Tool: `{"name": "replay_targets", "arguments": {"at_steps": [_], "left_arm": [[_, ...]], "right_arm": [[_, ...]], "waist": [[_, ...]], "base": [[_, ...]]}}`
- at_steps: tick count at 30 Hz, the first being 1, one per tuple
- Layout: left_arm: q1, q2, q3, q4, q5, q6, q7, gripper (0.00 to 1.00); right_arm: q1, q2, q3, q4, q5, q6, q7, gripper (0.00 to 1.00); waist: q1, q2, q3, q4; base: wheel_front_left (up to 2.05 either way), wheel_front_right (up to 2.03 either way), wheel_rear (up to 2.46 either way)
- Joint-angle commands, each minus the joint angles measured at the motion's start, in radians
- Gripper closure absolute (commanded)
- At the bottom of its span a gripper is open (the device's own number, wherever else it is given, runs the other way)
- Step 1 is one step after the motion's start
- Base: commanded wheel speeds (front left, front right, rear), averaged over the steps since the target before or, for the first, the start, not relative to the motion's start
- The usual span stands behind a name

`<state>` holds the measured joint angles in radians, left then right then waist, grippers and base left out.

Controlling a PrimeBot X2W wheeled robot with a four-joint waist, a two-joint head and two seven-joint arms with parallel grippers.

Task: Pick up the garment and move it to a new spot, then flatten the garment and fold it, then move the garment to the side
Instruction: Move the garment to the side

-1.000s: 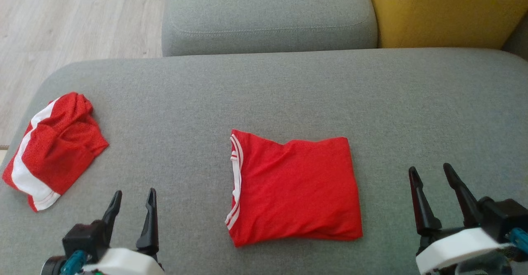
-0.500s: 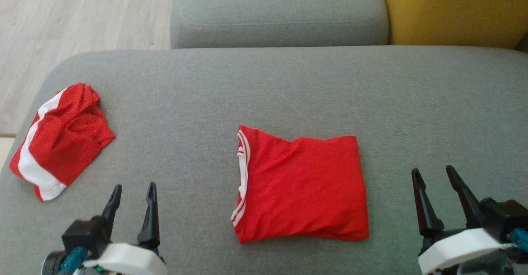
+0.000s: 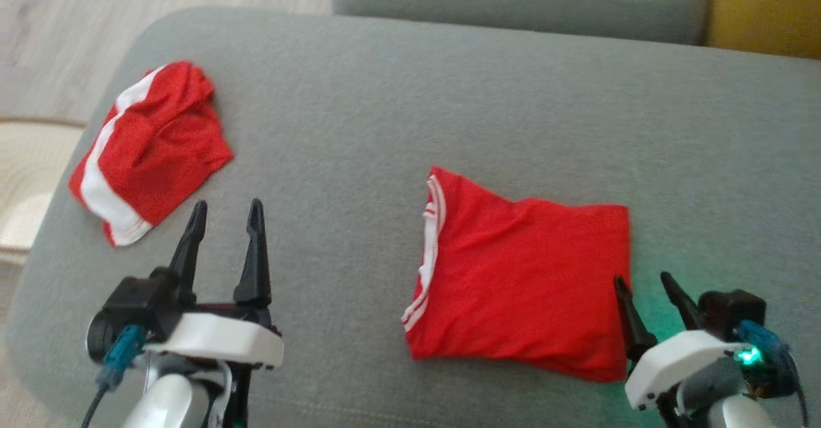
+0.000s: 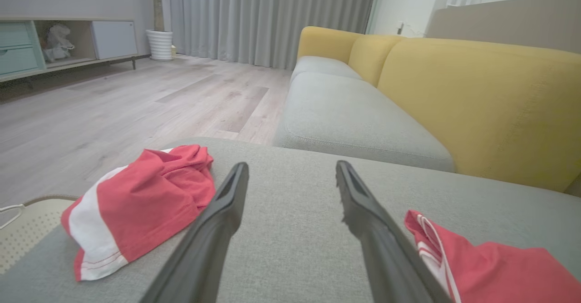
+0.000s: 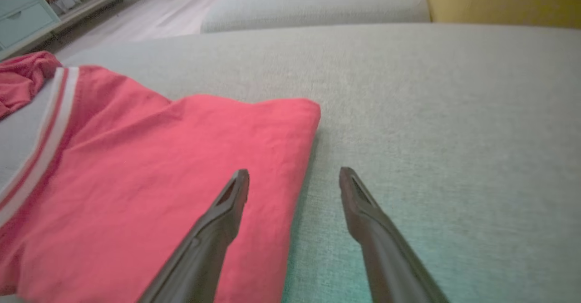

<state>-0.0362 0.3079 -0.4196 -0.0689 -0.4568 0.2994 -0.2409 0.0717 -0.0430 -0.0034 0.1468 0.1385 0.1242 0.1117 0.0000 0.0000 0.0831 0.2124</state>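
**A:** Head view first: how do the arms sit?

**B:** Both rise from the bottom edge, fingers pointing away from the robot. The left tool [image 3: 228,203] is at the lower left over the grey seat [image 3: 385,94], on a white wrist. The right tool [image 3: 642,278] is at the lower right, just at the right edge of the shirt [image 3: 526,287].

**A:** And the jaws?

**B:** Both are spread wide and grasp nothing. In the left wrist view, bare seat fabric lies between the left tool's fingers.

**A:** Is the right one on the shirt?

**B:** In the right wrist view its left finger lies over the shirt's right border and its right finger over bare seat. The folded edge runs between them. I cannot tell whether the tip touches the cloth.

**A:** Where does the shirt lie?

**B:** It lies flat on the seat, right of centre. It is red, folded into a rough rectangle, with the white-striped collar [image 3: 431,248] along its left side.

**A:** Anything else?

**B:** Red-and-white shorts [image 3: 154,145] lie crumpled near the seat's far left corner, ahead of the left tool and apart from it. A green glow [image 3: 653,312] tints the seat between the right tool's fingers.
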Motion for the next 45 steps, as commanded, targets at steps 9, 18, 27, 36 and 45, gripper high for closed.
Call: {"name": "replay_targets", "arguments": {"at_steps": [9, 18, 27, 36, 45], "left_arm": [[-0.114, -0.043, 0.062, 0.001, 0.051, -0.051, -0.020, 0.00], [-0.107, -0.089, 0.111, 0.018, 0.092, -0.097, -0.021, 0.00], [-0.103, -0.108, 0.165, 0.012, 0.121, -0.136, -0.021, 0.00], [-0.146, -0.107, 0.182, 0.002, 0.149, -0.185, -0.021, 0.00], [-0.212, -0.110, 0.165, 0.001, 0.179, -0.220, -0.021, 0.00]], "right_arm": [[-0.145, -0.007, 0.017, 0.254, 0.019, 0.007, 0.021, 0.01], [-0.166, -0.007, 0.039, 0.261, 0.006, 0.007, 0.017, 1.00], [-0.229, -0.014, 0.069, 0.176, -0.018, 0.007, 0.040, 1.00], [-0.380, -0.138, 0.030, 0.149, -0.023, 0.007, 0.071, 1.00], [-0.519, -0.300, -0.077, 0.099, -0.040, 0.007, 0.116, 1.00]], "waist": [[0.0000, 0.0000, 0.079, 0.091], [0.0000, 0.0000, 0.100, 0.071], [0.0000, 0.0000, 0.124, -0.081], [0.0000, 0.0000, 0.186, -0.269], [0.0000, 0.0000, 0.273, -0.346]], "base": [[0.00, 0.00, 0.00], [0.00, 0.00, 0.00], [0.00, 0.00, 0.00], [0.00, 0.00, 0.00], [0.00, 0.00, 0.00]]}}
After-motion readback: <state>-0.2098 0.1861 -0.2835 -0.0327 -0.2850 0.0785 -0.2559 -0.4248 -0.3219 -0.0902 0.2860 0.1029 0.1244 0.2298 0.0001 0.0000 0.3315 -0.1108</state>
